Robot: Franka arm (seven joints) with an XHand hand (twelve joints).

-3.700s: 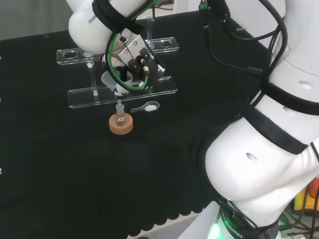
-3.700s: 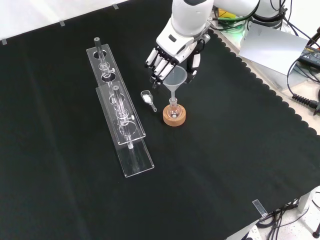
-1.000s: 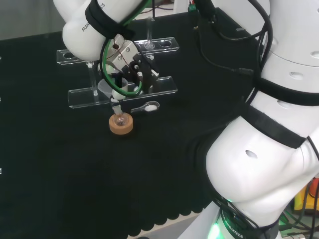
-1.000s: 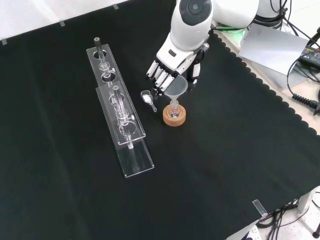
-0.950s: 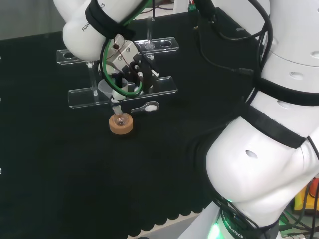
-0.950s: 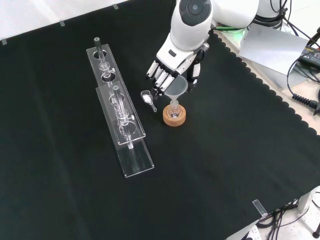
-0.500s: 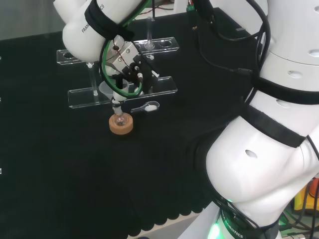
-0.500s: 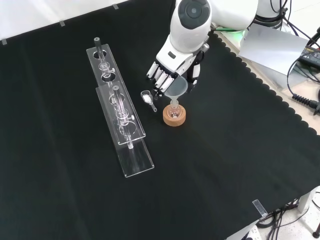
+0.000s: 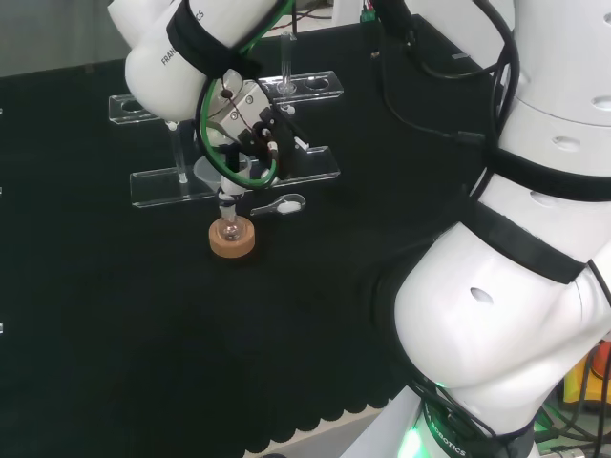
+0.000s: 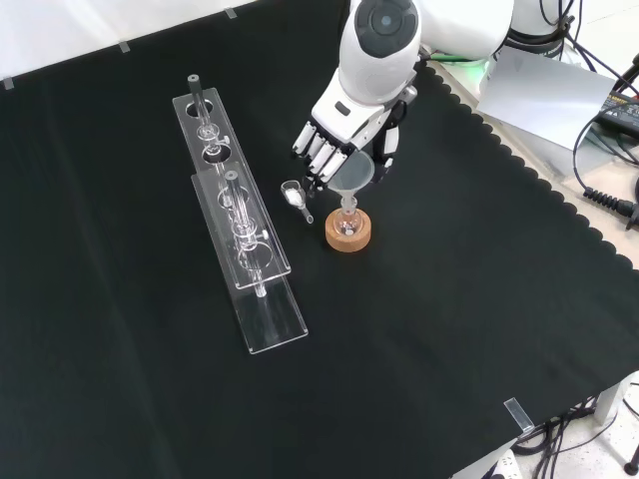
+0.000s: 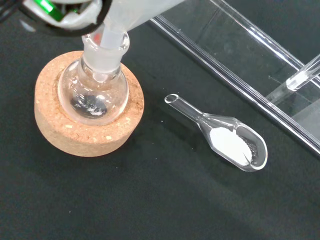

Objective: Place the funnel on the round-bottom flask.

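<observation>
Hand (image 10: 339,128) curled round the rim of the clear funnel (image 10: 353,173), fingers on one side and thumb on the other, holding it by the cone. Funnel directly below the palm, stem pointing down into the neck of the round-bottom flask (image 11: 93,90); in the wrist view, stem end seated inside the neck opening. Flask upright just beneath the hand, resting in a cork ring stand (image 10: 348,232) on the black cloth (image 10: 449,329). Something dark at the bottom of the flask bulb, too small to tell what.

Just beside the fingertips, on the cloth to the left in the front view: a small glass weighing scoop (image 11: 229,143) with white powder in its bowl, lying flat, apart from the cork ring. Farther from the hand on that same side: a clear acrylic rack (image 10: 240,239) with round holes, standing in a long line, a few slim glass tubes upright in it. In the head view, rack behind the hand (image 9: 250,129), flask and cork ring (image 9: 232,237) below it.
</observation>
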